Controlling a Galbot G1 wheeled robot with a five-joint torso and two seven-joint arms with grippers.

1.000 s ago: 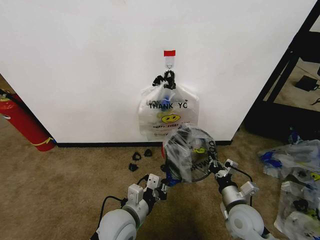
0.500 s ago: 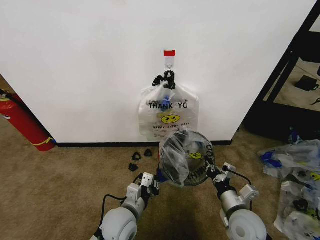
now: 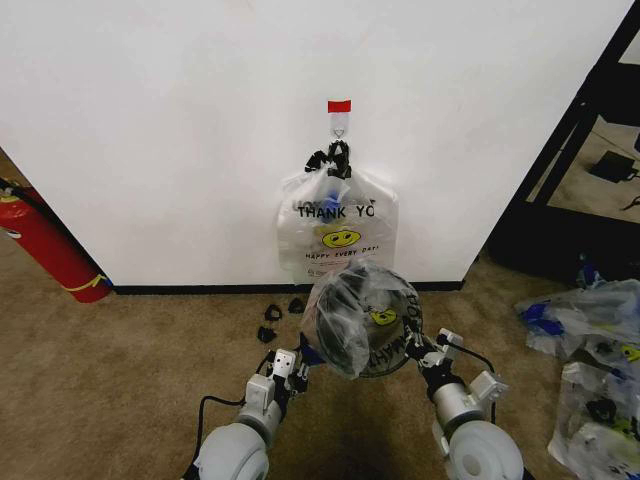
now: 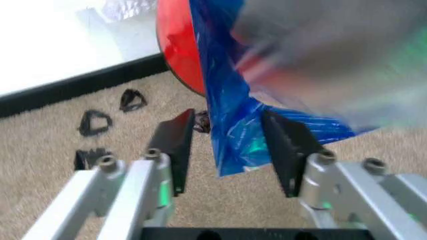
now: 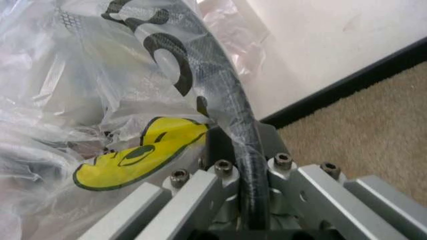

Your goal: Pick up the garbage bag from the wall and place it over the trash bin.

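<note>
Head view: bag-draped trash bin (image 3: 362,320); right hand (image 3: 425,352) clamps its rim, left hand (image 3: 296,362) parted.

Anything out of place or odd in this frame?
Yes. Several crumpled bags lie loose on the carpet at right, and small black clips are scattered below the hanging garbage bag. The trash bin, already bag-covered, is between both grippers.

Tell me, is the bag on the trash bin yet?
Yes. The garbage bag is spread over the trash bin; its mesh shows through the plastic. The right end effector clamps the covered rim.
</note>
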